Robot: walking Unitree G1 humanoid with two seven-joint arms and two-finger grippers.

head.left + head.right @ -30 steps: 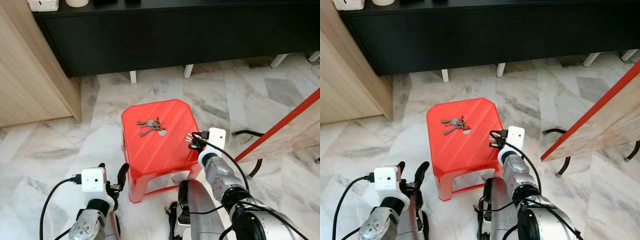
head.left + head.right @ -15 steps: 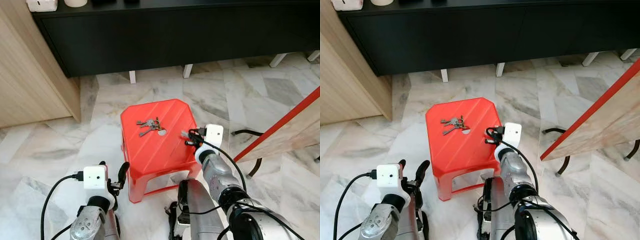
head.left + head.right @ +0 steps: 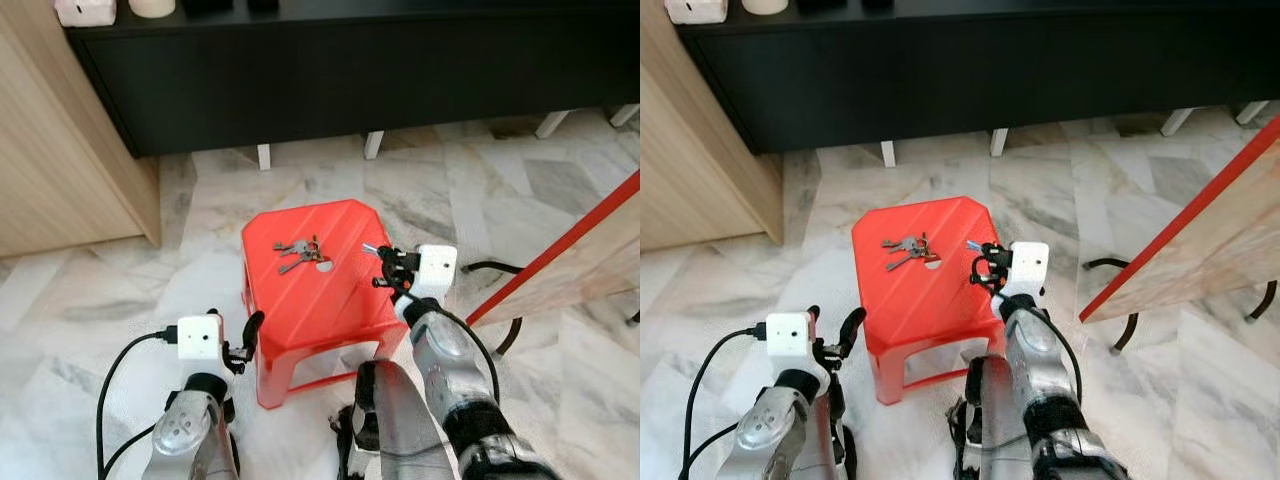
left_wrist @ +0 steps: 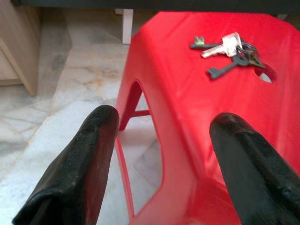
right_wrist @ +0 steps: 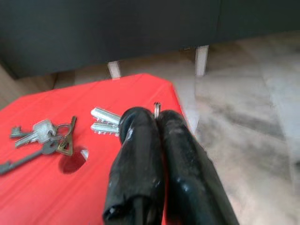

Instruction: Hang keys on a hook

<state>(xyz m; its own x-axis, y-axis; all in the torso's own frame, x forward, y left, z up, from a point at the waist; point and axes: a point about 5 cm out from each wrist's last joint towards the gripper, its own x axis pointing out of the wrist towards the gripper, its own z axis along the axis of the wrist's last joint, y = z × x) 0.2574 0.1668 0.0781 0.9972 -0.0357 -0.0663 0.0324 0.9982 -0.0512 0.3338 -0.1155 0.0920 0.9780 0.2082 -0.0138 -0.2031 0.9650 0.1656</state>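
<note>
Stool: a red plastic stool (image 3: pixel 318 290) stands on the marble floor (image 3: pixel 470 180) before a black cabinet (image 3: pixel 350 70); its near right leg is partly hidden behind the robot's body.
Keys on stool: a bunch of keys (image 3: pixel 301 252) lies on the far left part of the seat, just beside a small round hole in the seat; how many keys are in the bunch is hard to count.
Right gripper: the right gripper (image 5: pixel 157 117) hovers over the stool's right side, fingers pressed together on a second key set (image 5: pixel 107 121); two silver blades and a ring stick out past the tips; the rest is hidden by the fingers.
Left gripper: the left gripper (image 4: pixel 164 145) is low at the stool's near left corner, fingers spread apart, holding nothing.
Right edge: a red-edged wooden board (image 3: pixel 585 260) is cut off by the frame; dark curved legs beneath it are partly hidden.
</note>
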